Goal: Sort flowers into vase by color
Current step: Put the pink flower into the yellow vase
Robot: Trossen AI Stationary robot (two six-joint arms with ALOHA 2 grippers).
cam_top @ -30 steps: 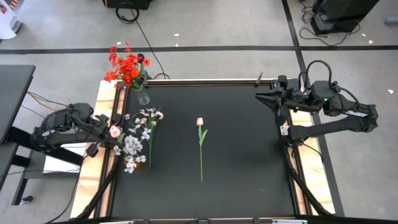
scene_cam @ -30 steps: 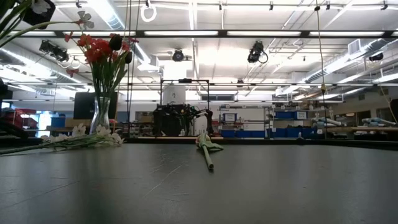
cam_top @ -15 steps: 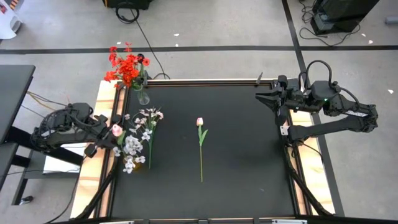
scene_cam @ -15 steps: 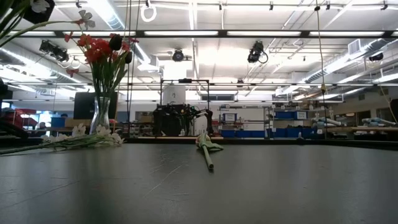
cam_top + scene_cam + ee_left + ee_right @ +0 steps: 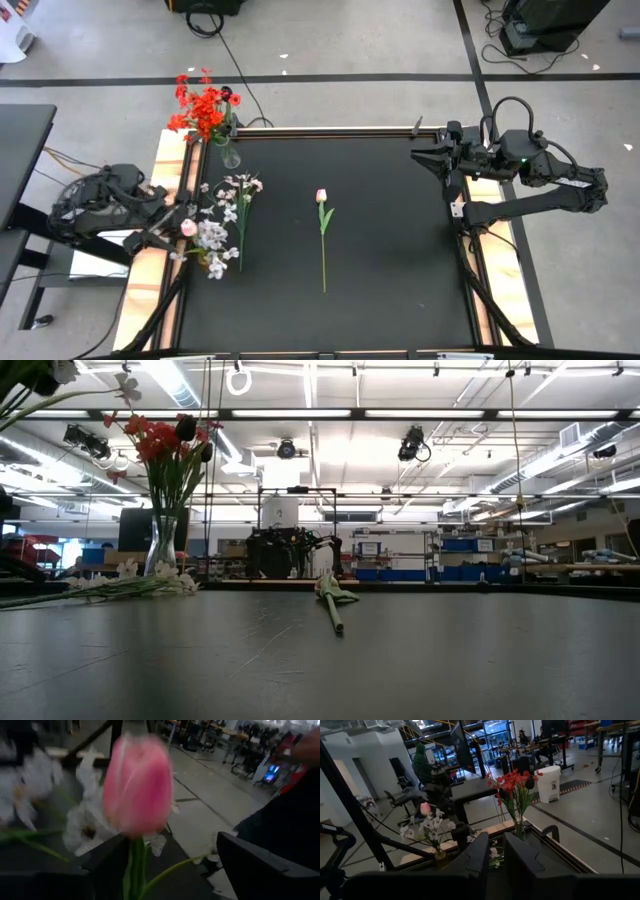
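At the table's left edge, the left gripper has its fingers spread, a pink tulip standing between them above a vase of white sprays just beyond. Farther off stand the red flowers. Another tulip lies mid-table. The right gripper waits far right, fingers nearly together, empty.
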